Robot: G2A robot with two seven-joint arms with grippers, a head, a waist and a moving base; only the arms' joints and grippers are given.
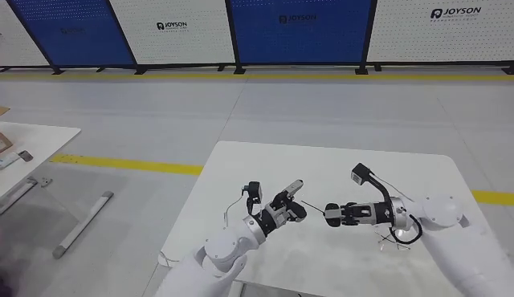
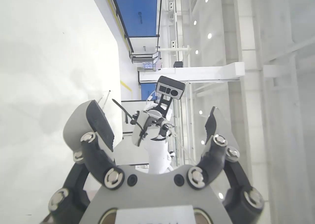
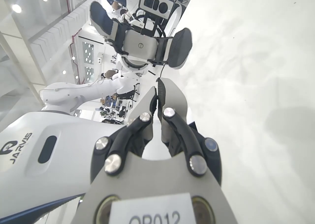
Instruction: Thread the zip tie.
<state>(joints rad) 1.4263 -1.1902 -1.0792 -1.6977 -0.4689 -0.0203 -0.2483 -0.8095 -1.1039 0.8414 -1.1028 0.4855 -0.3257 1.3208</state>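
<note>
Hovering over table (image 1: 321,164), panels (image 1: 301,16) behind: left claw (image 1: 299,200) released, right claw (image 1: 331,214) clenching zip tie (image 2: 122,108)

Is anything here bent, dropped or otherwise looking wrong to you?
Nothing stands out. The right gripper holds the thin black plastic zip tie in shut jaws above the white table, its free end pointing toward the left gripper, whose jaws stand open.

The left tool (image 1: 297,200) gapes wide, so there is room to pass between its fingers. Close in front of it, the right tool (image 1: 329,214) pinching the zip tie (image 2: 123,109) stands in the way. Thin loose strips (image 1: 394,242) lie by the right arm. The far side of the desk (image 1: 265,156) has lots of room.
</note>
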